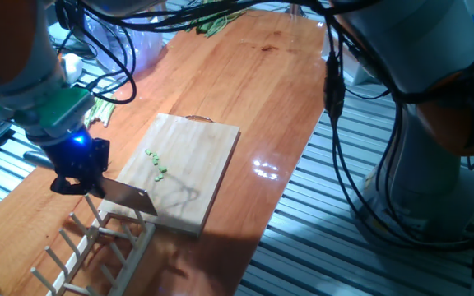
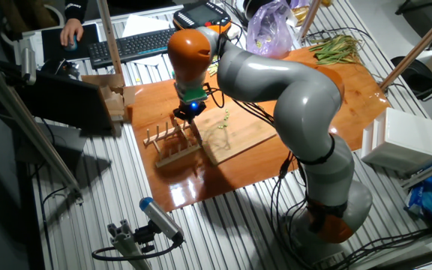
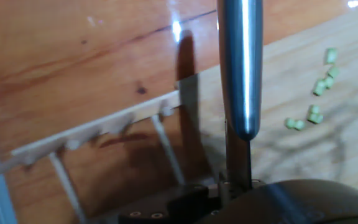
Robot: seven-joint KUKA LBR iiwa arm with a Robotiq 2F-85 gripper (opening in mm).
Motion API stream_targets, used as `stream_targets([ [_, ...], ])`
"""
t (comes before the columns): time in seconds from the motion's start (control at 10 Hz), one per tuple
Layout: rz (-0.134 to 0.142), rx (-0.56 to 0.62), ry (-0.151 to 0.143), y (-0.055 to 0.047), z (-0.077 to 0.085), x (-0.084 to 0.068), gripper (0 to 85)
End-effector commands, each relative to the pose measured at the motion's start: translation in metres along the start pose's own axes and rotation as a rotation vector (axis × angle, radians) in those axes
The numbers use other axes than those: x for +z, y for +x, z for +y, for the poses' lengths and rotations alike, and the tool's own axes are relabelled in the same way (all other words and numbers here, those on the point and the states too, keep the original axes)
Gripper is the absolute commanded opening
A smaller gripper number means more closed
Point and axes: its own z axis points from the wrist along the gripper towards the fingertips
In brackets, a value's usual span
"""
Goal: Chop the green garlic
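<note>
The green garlic (image 1: 156,164) lies as several tiny bright green bits on the pale wooden cutting board (image 1: 200,156). The bits also show in the hand view (image 3: 316,93) and, very small, in the other fixed view (image 2: 226,117). My gripper (image 1: 79,174) is shut on a knife (image 1: 127,196). It holds the blade over the board's near left corner, above the wooden dowel rack (image 1: 97,247) and to the left of the bits. In the hand view the steel knife (image 3: 241,68) runs up the middle, apart from the bits.
The dowel rack (image 2: 172,142) stands against the board (image 2: 238,133). A heap of long leafy stalks (image 2: 336,49) lies at the table's far end, by a purple bag (image 2: 272,30). Pale thicker stalks (image 1: 97,111) lie left of the board. A cardboard box (image 2: 115,101) stands nearby.
</note>
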Motion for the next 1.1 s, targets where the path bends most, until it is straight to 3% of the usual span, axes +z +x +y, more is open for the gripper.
stream_targets([
  [0.0,-0.01,-0.13,0.017,0.0,0.0,0.0,0.0],
  [0.7,-0.025,-0.088,0.02,-0.006,0.003,0.021,0.0],
  [1.0,-0.036,-0.087,-0.001,-0.013,0.007,0.042,0.0],
])
